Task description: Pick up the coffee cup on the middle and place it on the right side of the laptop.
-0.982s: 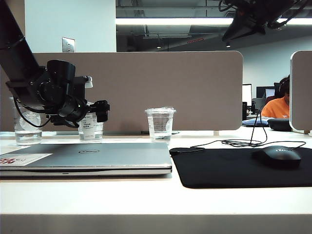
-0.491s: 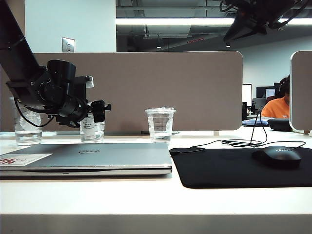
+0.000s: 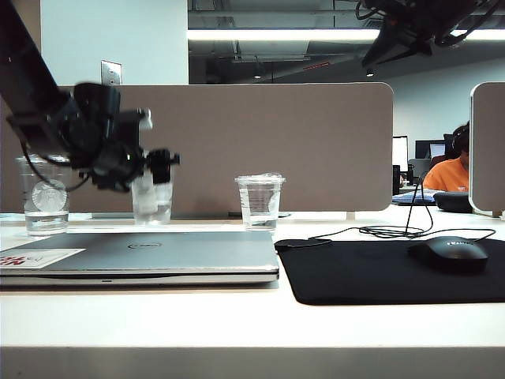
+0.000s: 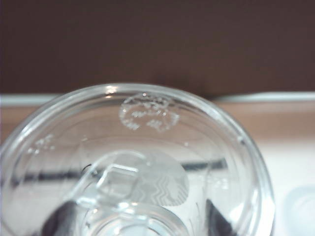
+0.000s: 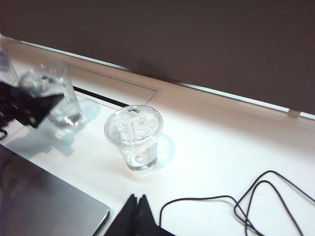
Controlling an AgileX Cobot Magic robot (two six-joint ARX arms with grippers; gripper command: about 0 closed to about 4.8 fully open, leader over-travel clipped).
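Desk (image 3: pixel 237 316) behind laptop (image 3: pixel 142 253), left gripper (image 3: pixel 150 167) clasping coffee cup (image 3: pixel 152 199), right gripper (image 5: pixel 138 209) closed overhead.

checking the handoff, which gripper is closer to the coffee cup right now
Left. The left gripper is clamped around the coffee cup behind the laptop. The right gripper, fingers together, hangs high at the scene's right, nearer the other clear cup.

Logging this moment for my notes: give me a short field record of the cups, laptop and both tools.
coffee cup: middle of three, behind laptop, motion-blurred
left tool: shut around the coffee cup
right tool: shut, empty, high over the table, right cup below it
mouse: on black pad
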